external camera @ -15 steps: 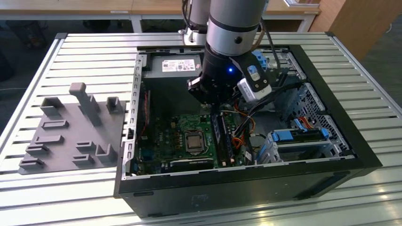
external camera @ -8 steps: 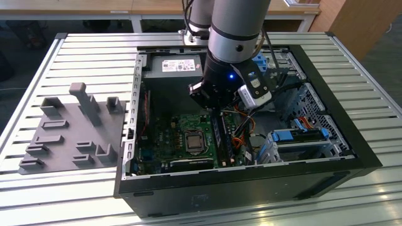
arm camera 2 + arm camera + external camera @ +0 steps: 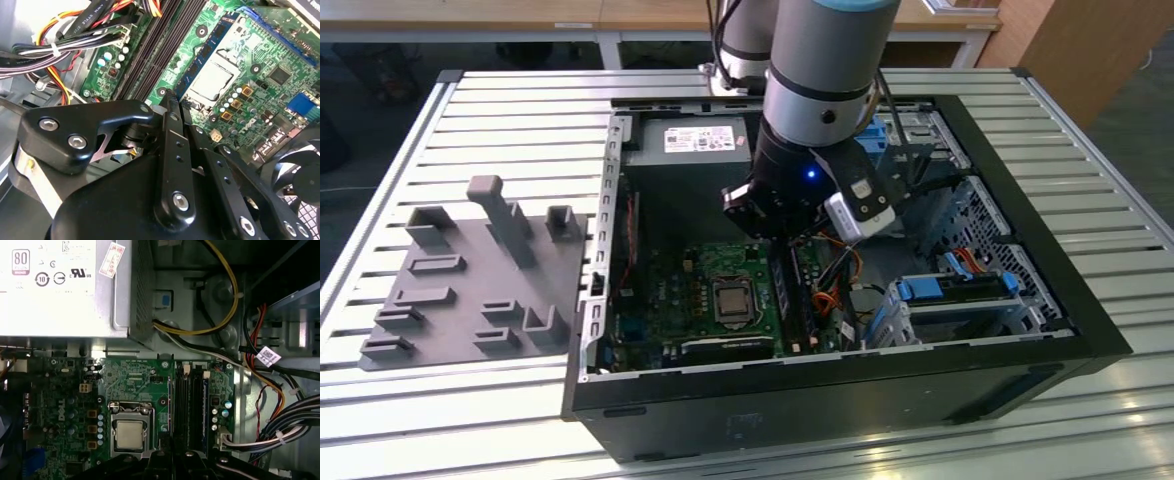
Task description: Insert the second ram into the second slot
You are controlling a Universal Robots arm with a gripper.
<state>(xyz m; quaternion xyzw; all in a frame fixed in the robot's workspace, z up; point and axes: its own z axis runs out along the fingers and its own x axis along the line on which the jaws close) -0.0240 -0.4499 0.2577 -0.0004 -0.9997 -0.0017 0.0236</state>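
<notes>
Start from the CPU socket (image 3: 731,296). Well off to the exterior view's left of it, outside the case (image 3: 1067,330), lies the grey tray (image 3: 467,290), out of the arm's way.

Just beside the socket on the exterior view's right run the slots (image 3: 790,295). In the second wrist view, a thin blue strip is held on edge in the gripper's fingertips, above the slots. You can take that as the ram (image 3: 202,60).

The gripper (image 3: 781,240) hangs straight down over those slots, probably so any push goes along the slot. It is nearly shut, closed on the ram.

Farther right of the socket, the cables (image 3: 834,290) lie bundled aside, clear of the slots.
</notes>
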